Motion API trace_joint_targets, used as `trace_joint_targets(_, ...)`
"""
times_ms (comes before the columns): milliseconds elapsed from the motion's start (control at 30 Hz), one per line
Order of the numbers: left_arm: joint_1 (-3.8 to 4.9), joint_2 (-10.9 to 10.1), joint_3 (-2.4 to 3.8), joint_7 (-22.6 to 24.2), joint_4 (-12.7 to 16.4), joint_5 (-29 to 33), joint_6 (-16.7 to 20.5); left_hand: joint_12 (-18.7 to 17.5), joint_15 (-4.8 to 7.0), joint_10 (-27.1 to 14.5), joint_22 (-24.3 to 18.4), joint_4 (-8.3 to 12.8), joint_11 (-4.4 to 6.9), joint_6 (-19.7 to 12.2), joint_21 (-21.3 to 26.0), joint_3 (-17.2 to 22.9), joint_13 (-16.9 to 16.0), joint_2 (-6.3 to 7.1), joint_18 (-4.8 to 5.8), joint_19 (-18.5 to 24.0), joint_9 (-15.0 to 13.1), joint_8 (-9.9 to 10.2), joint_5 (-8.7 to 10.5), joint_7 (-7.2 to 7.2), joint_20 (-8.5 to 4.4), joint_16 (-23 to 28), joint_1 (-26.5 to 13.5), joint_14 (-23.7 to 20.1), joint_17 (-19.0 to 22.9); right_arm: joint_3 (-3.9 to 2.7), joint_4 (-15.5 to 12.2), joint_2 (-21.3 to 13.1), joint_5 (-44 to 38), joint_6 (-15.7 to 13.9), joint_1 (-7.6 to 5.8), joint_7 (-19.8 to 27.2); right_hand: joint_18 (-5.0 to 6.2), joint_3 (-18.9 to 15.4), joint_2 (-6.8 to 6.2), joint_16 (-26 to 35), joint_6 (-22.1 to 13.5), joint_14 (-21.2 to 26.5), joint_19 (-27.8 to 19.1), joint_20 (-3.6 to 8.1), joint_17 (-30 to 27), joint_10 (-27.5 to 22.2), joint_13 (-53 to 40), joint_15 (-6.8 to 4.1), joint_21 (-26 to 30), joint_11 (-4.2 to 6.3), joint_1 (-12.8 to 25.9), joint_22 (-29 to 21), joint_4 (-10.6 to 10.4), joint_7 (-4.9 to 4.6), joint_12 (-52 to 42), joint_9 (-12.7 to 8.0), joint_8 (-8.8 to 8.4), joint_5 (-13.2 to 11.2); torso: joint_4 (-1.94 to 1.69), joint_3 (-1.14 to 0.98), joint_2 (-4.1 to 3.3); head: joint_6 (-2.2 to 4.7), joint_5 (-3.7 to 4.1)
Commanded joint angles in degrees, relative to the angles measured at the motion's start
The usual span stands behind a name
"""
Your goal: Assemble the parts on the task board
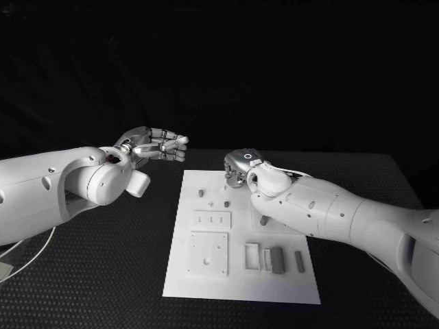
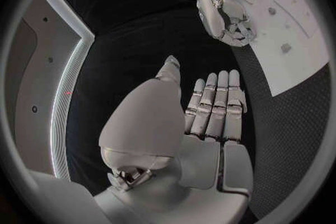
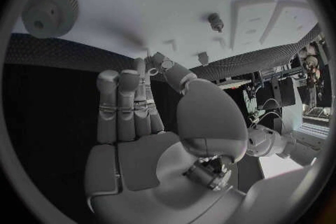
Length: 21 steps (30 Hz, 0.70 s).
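The white task board [image 1: 279,288] lies in the middle of the table. Small grey pegs [image 1: 212,204] stand in its far part, two raised white plates [image 1: 208,252] sit at its left, and short grey bars [image 1: 277,260] lie at its near right. My left hand [image 1: 156,145] hangs in the air off the board's far left corner, fingers straight [image 2: 213,106], holding nothing. My right hand [image 1: 241,164] is down at the board's far edge. Its fingers [image 3: 126,103] are bent, the thumb tip lies close to them, and something seems to be held between them. A round toothed part [image 3: 49,8] lies on the board near that hand.
Black textured table [image 1: 101,274] surrounds the board on all sides. My right forearm [image 1: 318,212] lies across the board's right side and hides part of it. A peg [image 3: 215,22] and raised plates [image 3: 252,17] stand beyond the right hand's fingertips.
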<state>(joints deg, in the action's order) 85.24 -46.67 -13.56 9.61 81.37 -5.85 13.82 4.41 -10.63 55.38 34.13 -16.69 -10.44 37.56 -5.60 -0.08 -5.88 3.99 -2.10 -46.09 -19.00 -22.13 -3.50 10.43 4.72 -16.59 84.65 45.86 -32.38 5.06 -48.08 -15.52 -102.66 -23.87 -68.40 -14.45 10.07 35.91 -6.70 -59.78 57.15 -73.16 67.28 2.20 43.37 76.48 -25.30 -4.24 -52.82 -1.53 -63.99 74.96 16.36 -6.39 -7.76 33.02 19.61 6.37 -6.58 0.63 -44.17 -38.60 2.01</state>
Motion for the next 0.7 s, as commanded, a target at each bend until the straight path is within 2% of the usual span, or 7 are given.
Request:
trace_joint_targets(33,0.10,0.09,0.04,0.33,0.10,-0.24,-0.71,-0.36,0.12,-0.08,-0.09,-0.06,-0.16,0.25,0.39,-0.25,0.06,0.28,-0.79,-0.50,0.05,0.36,0.28,2.14,0.03,0.24,0.17,0.35,-0.09,0.04,0.05,0.18,0.00,0.42,0.02,0.36,4.93,0.44,0.47,-0.02,0.24,0.25,-0.29,0.24,-0.09,0.05,-0.07,-0.35,-0.13,-0.16,0.00,0.95,0.01,-0.15,0.21,0.10,0.34,0.14,-0.08,0.03,0.00,-0.14,0.06)
trace_joint_targets(167,0.11,0.13,0.04,0.29,0.13,-0.24,-0.72,-0.36,0.12,-0.08,-0.09,-0.06,-0.15,0.26,0.41,-0.25,0.06,0.29,-0.79,-0.50,0.05,0.36,0.28,2.13,0.04,0.25,0.17,0.35,-0.10,0.05,0.07,0.34,0.07,0.51,0.02,0.54,4.93,0.44,0.47,0.00,0.22,0.27,-0.31,0.23,-0.10,0.03,-0.10,-0.34,-0.12,-0.18,0.02,0.94,0.01,-0.16,0.25,0.11,0.31,0.14,-0.12,0.06,0.00,-0.38,-0.31)
trace_joint_targets(333,0.14,0.10,0.05,0.19,0.32,-0.24,-0.72,-0.37,0.12,-0.08,-0.10,-0.06,-0.15,0.27,0.42,-0.25,0.06,0.28,-0.79,-0.50,0.05,0.37,0.28,2.12,0.04,0.27,0.16,0.35,-0.10,0.16,0.50,0.71,0.22,0.69,0.20,0.72,4.93,0.46,0.48,0.02,0.20,0.30,-0.33,0.22,-0.12,-0.01,-0.14,-0.33,-0.10,-0.18,0.02,0.94,0.04,-0.17,0.29,0.12,0.27,0.14,-0.13,0.07,-0.02,-0.41,0.01)
trace_joint_targets(467,0.21,0.10,0.05,0.14,0.29,-0.24,-0.62,-0.36,0.12,-0.07,-0.10,-0.07,-0.15,0.28,0.42,-0.25,0.06,0.27,-0.79,-0.51,0.05,0.37,0.28,2.11,0.04,0.28,0.16,0.35,-0.11,0.39,0.76,0.81,0.43,0.91,0.30,0.85,4.93,0.48,0.52,0.04,0.18,0.33,-0.35,0.22,-0.13,-0.03,-0.19,-0.32,-0.08,-0.19,0.01,0.93,0.05,-0.18,0.33,0.14,0.23,0.15,-0.12,0.05,0.02,-0.53,-0.13)
trace_joint_targets(533,0.32,0.05,0.05,0.11,0.39,-0.24,-0.56,-0.37,0.12,-0.07,-0.10,-0.06,-0.15,0.28,0.43,-0.25,0.06,0.29,-0.79,-0.51,0.05,0.38,0.28,2.11,0.04,0.28,0.17,0.35,-0.11,0.42,0.75,0.84,0.45,0.96,0.32,0.73,4.93,0.50,0.59,0.05,0.17,0.34,-0.36,0.21,-0.14,-0.05,-0.21,-0.31,-0.07,-0.20,0.01,0.93,0.04,-0.19,0.36,0.15,0.21,0.15,-0.13,0.04,0.01,-0.81,-0.04)
trace_joint_targets(700,0.48,0.11,0.05,0.05,0.45,-0.24,-0.64,-0.40,0.11,-0.10,-0.11,-0.05,-0.14,0.26,0.46,-0.28,0.07,0.36,-0.78,-0.50,0.06,0.40,0.28,2.09,0.04,0.32,0.17,0.33,-0.11,0.43,0.96,0.70,0.45,1.07,0.32,0.60,4.93,0.54,0.70,0.06,0.15,0.35,-0.38,0.20,-0.15,-0.08,-0.27,-0.30,-0.05,-0.22,0.01,0.92,0.04,-0.20,0.41,0.17,0.16,0.15,-0.06,0.00,-0.04,-0.88,-0.22)
